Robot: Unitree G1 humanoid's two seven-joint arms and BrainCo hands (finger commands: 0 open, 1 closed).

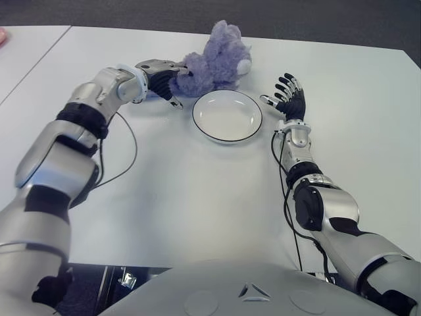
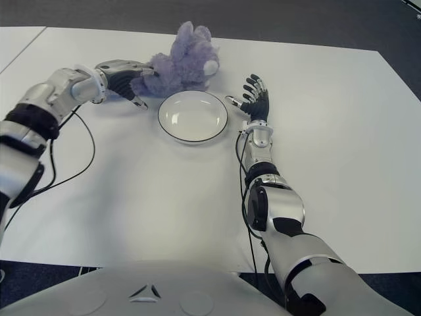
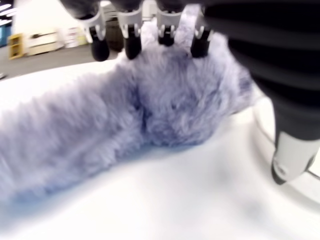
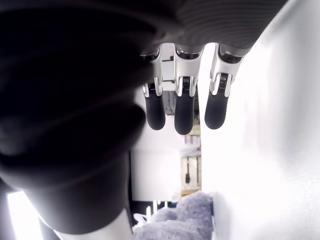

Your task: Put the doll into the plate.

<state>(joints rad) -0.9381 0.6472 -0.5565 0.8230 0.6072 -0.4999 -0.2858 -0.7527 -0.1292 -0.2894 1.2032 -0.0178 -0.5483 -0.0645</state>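
Just behind the plate [image 1: 227, 116], on the white table [image 1: 184, 197], lies the doll [image 1: 214, 62], a purple plush animal slumped on its side with its pale muzzle turned toward the robot's right. It is not in the plate yet; its lower edge sits close to the far rim, apparently just clear of it.

The left hand [image 1: 164, 80] is at the doll's left end. In its wrist view four spread fingertips [image 3: 131, 46] reach over the doll while the thumb hangs below, near the plate's rim, not clearly touching the plush. I judge this no grip yet: the hand is wide open beside the doll, and the thumb has not yet pinched it.

The risks follow from that. Soft fur compresses, so a shallow hold on one end could let the body sag or slip free when lifted. A droop could drag across the rim and shove or tip the light plate. The thumb, so near the rim, could also catch it.

The right hand [image 1: 287, 97] shows just right of the plate, fingers spread and holding nothing; it seems unlikely to interfere.

No brand, label or readable writing appears on the doll, plate or table.
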